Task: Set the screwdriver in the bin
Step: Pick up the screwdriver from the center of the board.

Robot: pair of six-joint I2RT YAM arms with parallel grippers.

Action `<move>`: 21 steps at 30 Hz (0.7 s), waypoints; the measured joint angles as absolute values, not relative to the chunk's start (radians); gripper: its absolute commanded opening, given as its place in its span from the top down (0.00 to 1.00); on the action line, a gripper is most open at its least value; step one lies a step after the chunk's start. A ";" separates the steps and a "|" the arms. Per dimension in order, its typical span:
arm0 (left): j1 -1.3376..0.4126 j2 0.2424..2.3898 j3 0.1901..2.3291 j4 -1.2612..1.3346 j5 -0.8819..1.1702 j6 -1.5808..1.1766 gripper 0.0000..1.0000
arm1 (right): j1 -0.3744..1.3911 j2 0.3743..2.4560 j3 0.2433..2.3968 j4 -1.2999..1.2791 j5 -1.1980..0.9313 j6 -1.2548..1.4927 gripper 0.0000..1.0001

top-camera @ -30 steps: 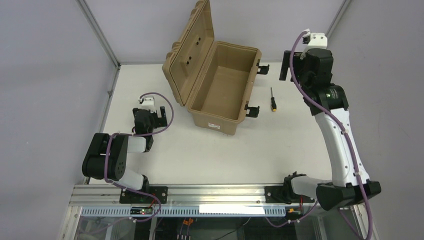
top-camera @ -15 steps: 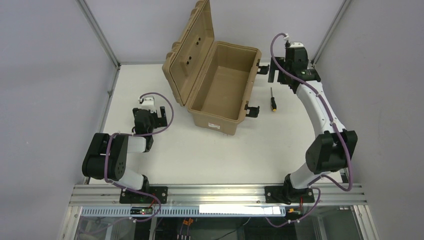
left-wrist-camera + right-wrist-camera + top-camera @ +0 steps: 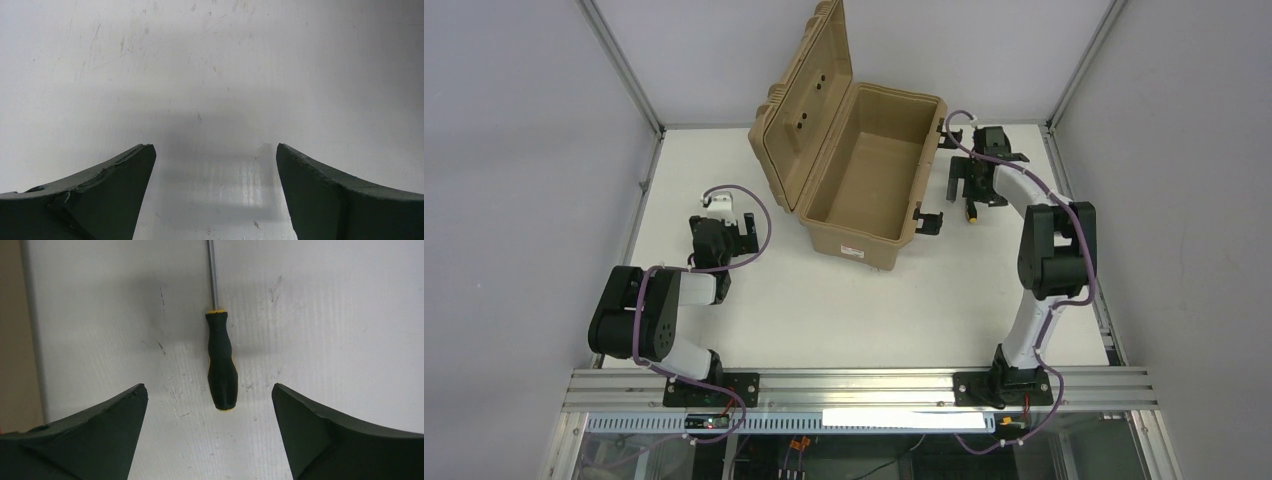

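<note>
The screwdriver point(image 3: 220, 362), with a black handle, yellow-orange bands and a thin shaft point(image 3: 212, 270), lies flat on the white table just right of the bin point(image 3: 854, 180). The bin is a tan case with its ribbed lid standing open. My right gripper point(image 3: 209, 386) is open and hovers low over the screwdriver, its fingers on either side of the handle's end, not touching it. In the top view the right gripper point(image 3: 972, 186) covers most of the screwdriver; only the handle's end point(image 3: 970, 213) shows. My left gripper point(image 3: 742, 235) is open and empty over bare table, left of the bin.
The bin's black latches point(image 3: 930, 221) stick out on its right side, close to my right gripper. The tan wall of the bin point(image 3: 10, 330) fills the left edge of the right wrist view. Metal frame posts stand at the table's back corners.
My right arm has come down from high at the back right and now sits low over the screwdriver. The screwdriver, the bin and my left arm have not moved.
</note>
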State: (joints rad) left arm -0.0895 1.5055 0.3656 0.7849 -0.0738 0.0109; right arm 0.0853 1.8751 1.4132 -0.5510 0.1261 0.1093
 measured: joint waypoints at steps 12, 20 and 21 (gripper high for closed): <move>-0.089 1.505 0.366 0.785 -0.074 0.011 0.01 | 0.075 1.998 1.408 -0.526 0.096 0.121 0.39; -0.090 1.505 0.366 0.785 -0.074 0.011 0.01 | 0.065 2.004 1.408 -0.513 0.095 0.125 0.82; -0.090 1.505 0.366 0.785 -0.074 0.011 0.01 | 0.064 2.004 1.408 -0.513 0.095 0.125 0.84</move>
